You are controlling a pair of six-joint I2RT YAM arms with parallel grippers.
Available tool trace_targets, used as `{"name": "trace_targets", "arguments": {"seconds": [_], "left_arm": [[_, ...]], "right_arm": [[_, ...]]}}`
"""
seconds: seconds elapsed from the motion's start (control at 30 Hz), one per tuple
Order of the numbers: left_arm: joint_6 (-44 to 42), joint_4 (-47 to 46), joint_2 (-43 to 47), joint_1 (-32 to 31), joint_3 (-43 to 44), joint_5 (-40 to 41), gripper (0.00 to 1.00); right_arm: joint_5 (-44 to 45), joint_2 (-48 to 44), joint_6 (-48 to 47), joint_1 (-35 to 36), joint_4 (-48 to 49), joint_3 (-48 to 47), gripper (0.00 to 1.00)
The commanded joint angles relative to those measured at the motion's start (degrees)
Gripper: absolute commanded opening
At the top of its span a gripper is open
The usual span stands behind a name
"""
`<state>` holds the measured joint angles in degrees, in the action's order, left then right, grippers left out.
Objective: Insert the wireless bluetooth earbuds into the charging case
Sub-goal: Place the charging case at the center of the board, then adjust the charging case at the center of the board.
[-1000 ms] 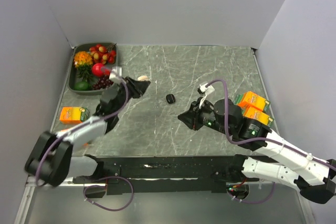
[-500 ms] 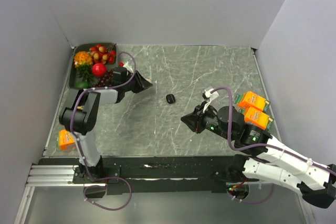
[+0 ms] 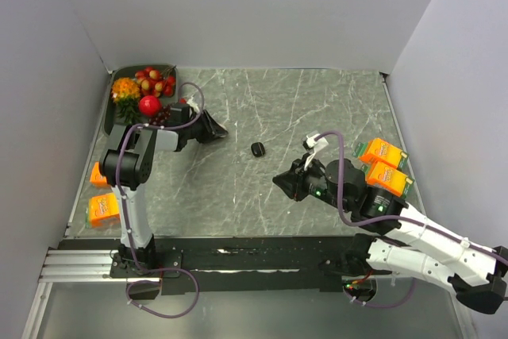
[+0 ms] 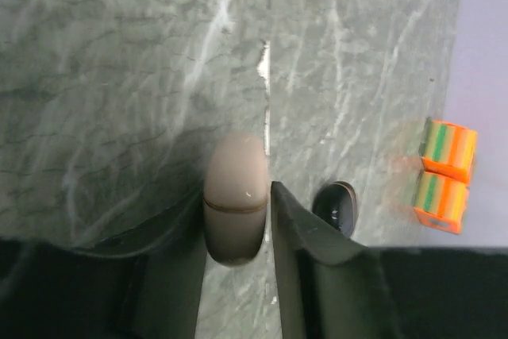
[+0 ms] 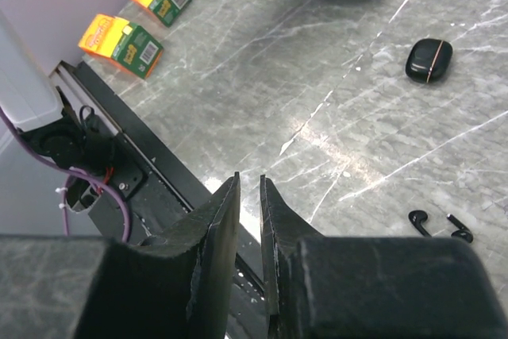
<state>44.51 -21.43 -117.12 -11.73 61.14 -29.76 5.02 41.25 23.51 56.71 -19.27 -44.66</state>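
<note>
The left gripper (image 4: 238, 194) was opening to let go of a beige rounded object (image 4: 235, 166) down at the table, a finger at each flank. This arm had carried that object and was setting it down. The charging case (image 4: 336, 206) sat on the marbled table (image 4: 119, 77) just past the outer side of that gripper's right finger, near it but not touching. It looked closed, with only a fine seam showing. It would therefore probably need opening before anything could go in, and a free left gripper close beside it would be well placed to steady it. The right gripper (image 5: 249, 184) was held nearly level over the table with its jaws almost together, a thin slit between them and nothing in it. That narrow setting would suit pinching something tiny. The earbuds (image 5: 419, 221) lay loose on the table side by side, close off to the right of its fingertips. The case (image 5: 429, 59) was farther ahead of it on that same side, well apart from them. Two orange cartons (image 5: 131, 41) stood far off to the left of this gripper, out of the working path.
</note>
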Motion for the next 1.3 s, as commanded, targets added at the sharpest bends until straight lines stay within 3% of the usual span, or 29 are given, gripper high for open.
{"name": "trace_targets", "arguments": {"seconds": [0.0, 0.03, 0.1, 0.13, 0.4, 0.7, 0.8, 0.87, 0.9, 0.93, 0.97, 1.07, 1.27], "left_arm": [[-1.18, 2.36, -1.27, -0.23, 0.47, 0.23, 0.53], [-1.27, 2.71, -0.92, -0.23, 0.12, 0.31, 0.66], [-1.71, 3.50, -0.48, -0.31, -0.32, 0.93, 0.76], [-1.71, 3.50, -0.13, -0.14, -0.67, 0.93, 0.96], [-0.75, 4.29, 3.21, -0.23, -4.09, 2.16, 0.96], [0.05, 7.54, 16.64, -6.46, -12.53, 6.11, 0.96], [-2.31, 14.55, 23.94, -12.25, -11.84, 15.49, 0.96], [-1.63, 18.53, 30.09, -17.24, -12.71, 28.31, 0.96], [1.51, 18.53, 32.37, -18.76, -15.50, 32.01, 0.96], [3.54, 16.96, 37.01, -19.64, -17.44, 37.87, 0.96], [9.83, 16.34, 39.31, -20.26, -21.47, 39.58, 0.96], [16.47, 13.10, 46.35, -20.09, -27.28, 41.53, 0.96], [14.82, 12.02, 55.85, -22.27, -32.04, 42.14, 0.96]], "right_arm": [[0.61, 0.84, 0.05, -0.28, 1.86, -0.86, 0.25], [0.70, 0.93, 0.13, -0.20, 2.13, -0.86, 0.25], [0.78, 1.20, 0.14, -0.28, 2.13, -0.86, 0.25], [0.78, 1.20, 0.14, -0.28, 2.22, -0.86, 0.26], [0.78, 1.28, 0.14, -0.37, 2.39, -0.77, 0.27], [2.62, 3.30, -0.57, -0.37, 3.18, -1.83, 0.30], [9.11, 4.53, 0.92, -0.46, 3.10, -1.92, 0.35], [13.07, 5.24, 0.23, -0.72, 6.51, 0.53, 0.41], [16.13, 5.50, 2.31, -1.42, 7.39, 1.33, 0.56], [15.73, 6.46, 3.03, -2.12, 8.36, 2.38, 0.59], [14.07, 7.43, 3.38, -5.17, 8.72, 2.30, 0.61], [5.11, 13.92, 5.76, -10.02, 7.14, -0.24, 0.64], [4.39, 28.33, 4.27, -13.46, 11.61, -4.20, 0.67]]}}
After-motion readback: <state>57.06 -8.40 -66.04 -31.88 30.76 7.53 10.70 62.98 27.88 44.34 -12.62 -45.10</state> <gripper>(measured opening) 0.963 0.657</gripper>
